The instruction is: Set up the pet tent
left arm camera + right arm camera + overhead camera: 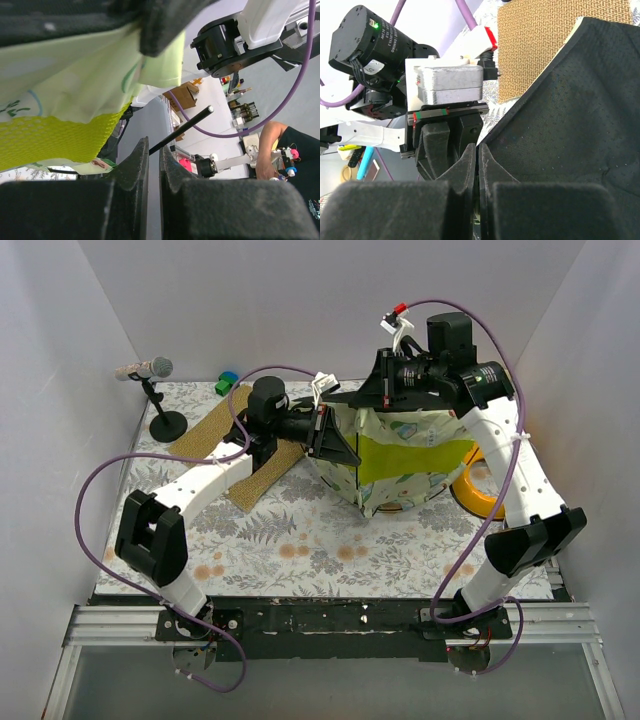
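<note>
The pet tent (405, 462) stands half-raised at the table's middle right, with cream printed fabric, lime lining and a black underside. My left gripper (335, 440) is at its left side. In the left wrist view it (154, 145) is shut on a thin black pole (190, 122) beside the cream fabric (75, 80). My right gripper (372, 398) reaches over the tent's far top. In the right wrist view it (479, 147) is shut on the edge of the black underside (560, 125), just next to the left gripper's fingers (437, 145).
A brown textured mat (240, 455) lies left of the tent. A microphone on a stand (152, 370) and green and blue blocks (226, 383) are at the back left. A yellow tape roll (482, 492) lies right of the tent, under the right arm.
</note>
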Motion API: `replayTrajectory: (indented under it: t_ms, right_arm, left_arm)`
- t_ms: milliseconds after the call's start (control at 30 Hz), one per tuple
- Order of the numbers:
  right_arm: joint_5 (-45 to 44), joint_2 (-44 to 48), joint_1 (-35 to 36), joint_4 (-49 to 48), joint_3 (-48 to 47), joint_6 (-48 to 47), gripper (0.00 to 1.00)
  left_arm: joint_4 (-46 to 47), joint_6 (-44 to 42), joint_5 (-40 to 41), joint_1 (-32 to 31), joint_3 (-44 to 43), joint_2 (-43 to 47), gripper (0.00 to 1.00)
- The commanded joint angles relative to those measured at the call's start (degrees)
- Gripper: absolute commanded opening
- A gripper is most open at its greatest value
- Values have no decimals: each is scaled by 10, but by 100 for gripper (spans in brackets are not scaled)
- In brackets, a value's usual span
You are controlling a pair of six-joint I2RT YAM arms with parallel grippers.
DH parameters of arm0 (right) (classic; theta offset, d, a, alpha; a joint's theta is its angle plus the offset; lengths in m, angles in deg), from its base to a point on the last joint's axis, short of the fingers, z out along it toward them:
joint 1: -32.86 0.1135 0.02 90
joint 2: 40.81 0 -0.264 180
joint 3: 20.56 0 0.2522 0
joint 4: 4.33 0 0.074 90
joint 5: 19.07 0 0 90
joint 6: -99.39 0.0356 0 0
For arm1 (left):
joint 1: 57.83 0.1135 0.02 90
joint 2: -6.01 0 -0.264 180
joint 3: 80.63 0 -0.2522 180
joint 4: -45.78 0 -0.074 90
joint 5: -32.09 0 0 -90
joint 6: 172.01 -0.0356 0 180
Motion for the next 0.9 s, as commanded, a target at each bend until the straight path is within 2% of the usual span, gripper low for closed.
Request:
replayTrajectory:
  t_ms: [0, 267, 567, 867]
  right_arm:
    - [40, 59, 6, -103, -17, 22, 1]
    - [21, 78, 21, -102, 7, 25, 1]
    - [-48, 66, 27, -103, -3, 40, 1]
    - [-66, 76, 40, -130, 18, 53, 1]
  left_arm:
    - [-88, 39, 12, -3, 20, -35, 0]
    - [-92, 49, 26, 0, 20, -50, 0]
    - [-92, 54, 30, -2, 21, -53, 0]
    - [-96, 54, 31, -2, 21, -55, 0]
